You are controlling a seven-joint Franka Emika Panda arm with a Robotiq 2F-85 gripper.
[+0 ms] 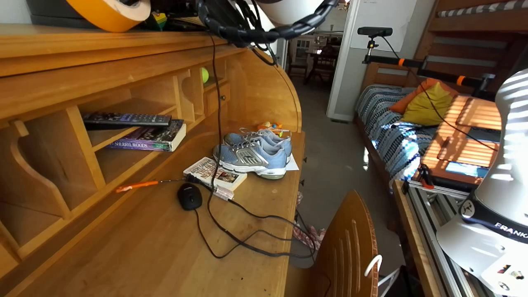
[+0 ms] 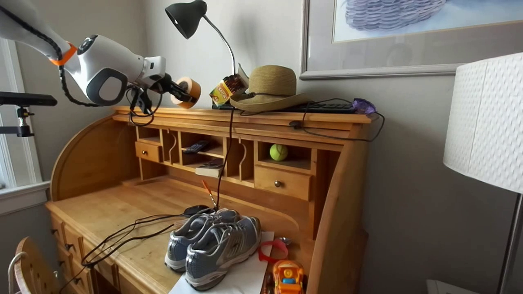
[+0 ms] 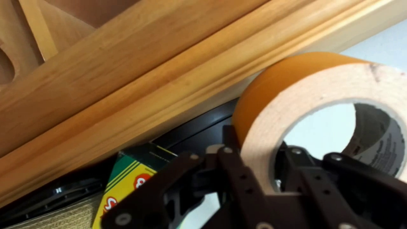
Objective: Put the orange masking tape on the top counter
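Pincer (image 3: pixel 257 149) clasping tape (image 3: pixel 295 105) | wooden top counter (image 1: pixel 62 36), hat (image 2: pixel 271 83) | sunlit bed (image 1: pixel 377 111)

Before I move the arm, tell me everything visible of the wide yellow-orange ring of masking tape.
The wide yellow-orange ring of masking tape has a smooth outer band, a pale, papery side face with a dark smudge, and a hollow core printed inside. The black two-fingered gripper pinches its rim, one finger inside the hole, one outside. In both exterior views it shows on edge, tilted, above the flat, light-brown wooden top counter; whether it touches the wood, I cannot tell.
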